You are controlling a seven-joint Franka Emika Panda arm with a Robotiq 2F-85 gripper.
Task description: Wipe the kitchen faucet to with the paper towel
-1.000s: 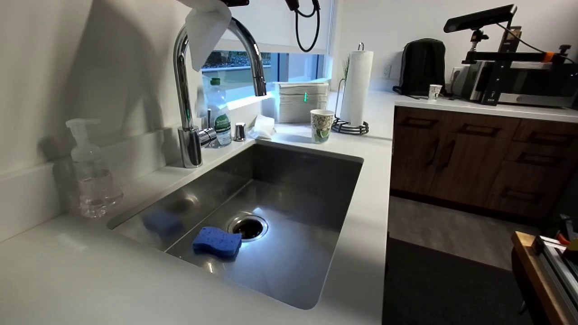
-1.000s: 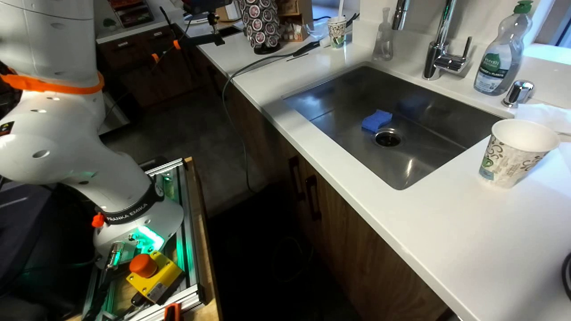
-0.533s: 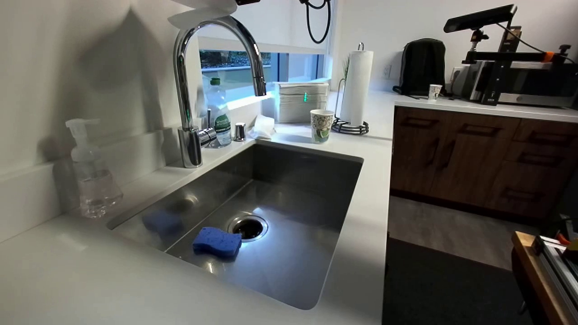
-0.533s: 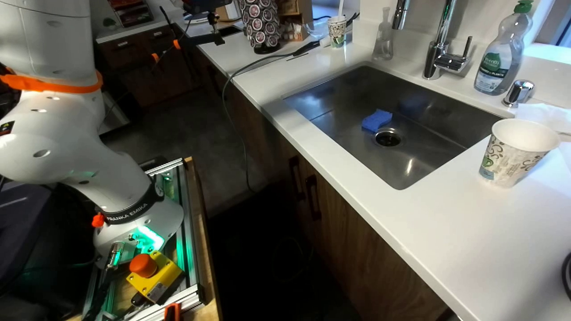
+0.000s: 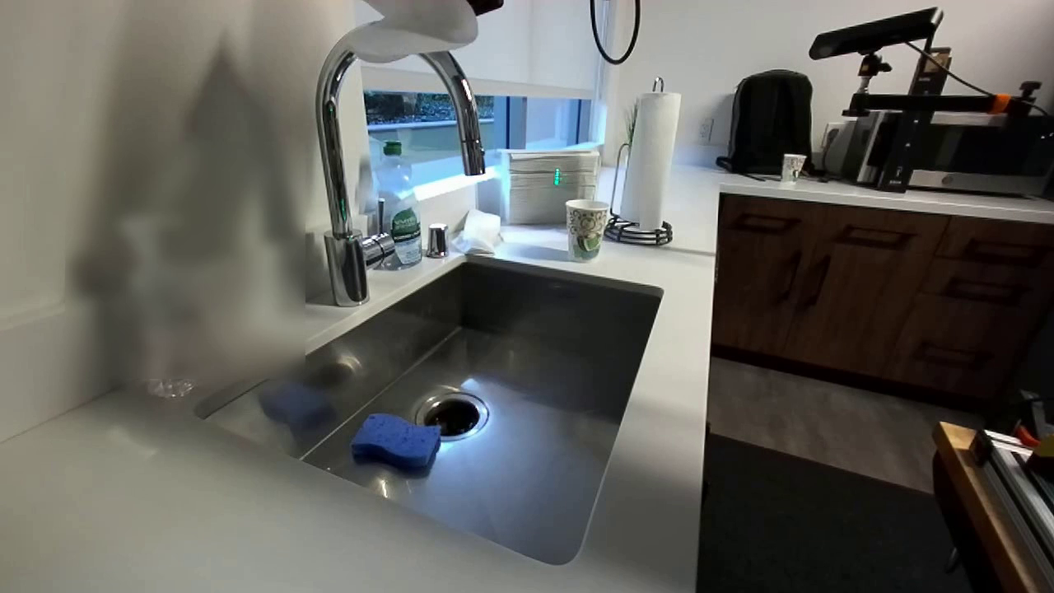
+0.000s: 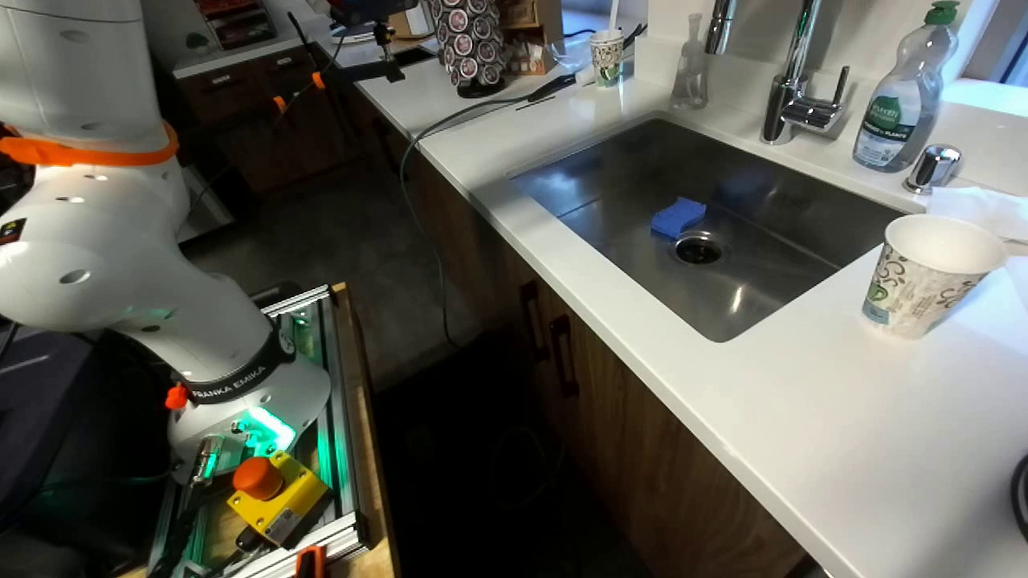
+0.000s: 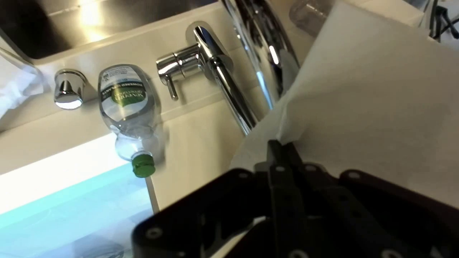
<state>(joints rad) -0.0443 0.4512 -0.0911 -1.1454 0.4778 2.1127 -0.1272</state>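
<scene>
The chrome faucet (image 5: 470,123) arches over the sink in an exterior view. Only its lower part (image 6: 781,108) and spout end show in the exterior view with the arm. A white paper towel (image 5: 416,33) lies across the top of the arch, hiding part of it. In the wrist view the paper towel (image 7: 373,104) spreads wide beside the faucet's arch (image 7: 261,36) and overlaps its edge. My gripper (image 7: 282,144) is shut, with a pinched fold of the towel at its fingertips. Only a dark bit of the gripper shows at an exterior view's top edge.
A dish soap bottle (image 7: 125,96) stands close to the faucet handle (image 7: 179,66). The sink (image 5: 568,395) holds a blue sponge (image 5: 397,441). A paper cup (image 5: 586,231) and a towel roll (image 5: 655,156) stand beyond it. A blurred patch hides the hand soap dispenser.
The paper towel hung down in front of the arch one second ago. It has risen and shifted right over the arch's top. The gripper's dark tip and cable also moved right.
</scene>
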